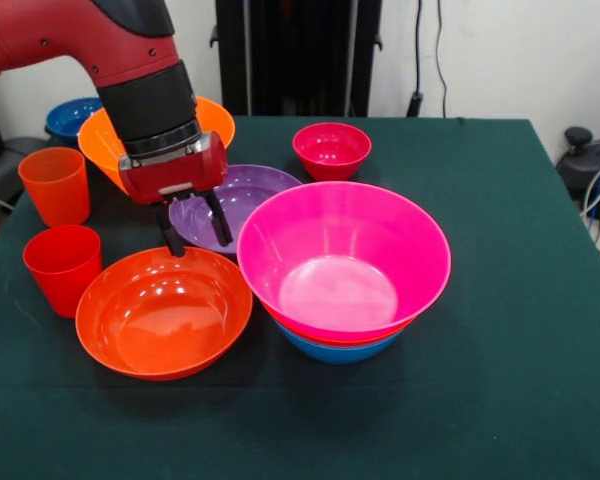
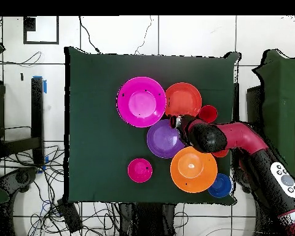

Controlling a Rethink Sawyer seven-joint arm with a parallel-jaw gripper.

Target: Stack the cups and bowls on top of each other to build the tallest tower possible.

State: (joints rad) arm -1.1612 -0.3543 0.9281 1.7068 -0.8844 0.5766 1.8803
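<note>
Nearest the camera, just below the gripper, sits the wide red-orange bowl, empty and upright on the green table, its far rim right under the fingertips. The gripper hangs with its two dark fingers spread fully and nothing between them, straddling the gap where that bowl's rim meets the purple bowl just behind. To its camera-right stands the tower: the large pink bowl nested over a red-orange one with the medium blue bowl at the base. To the other side wait the red cup and, further back, the orange cup. My read: a rim grasp is coming, probably on the purple bowl's near edge, so one finger should drop inside the wall, one outside, clear of the red-orange rim. Behind the gripper lie the yellow-orange bowl, the small magenta bowl, and a blue bowl furthest back.
</note>
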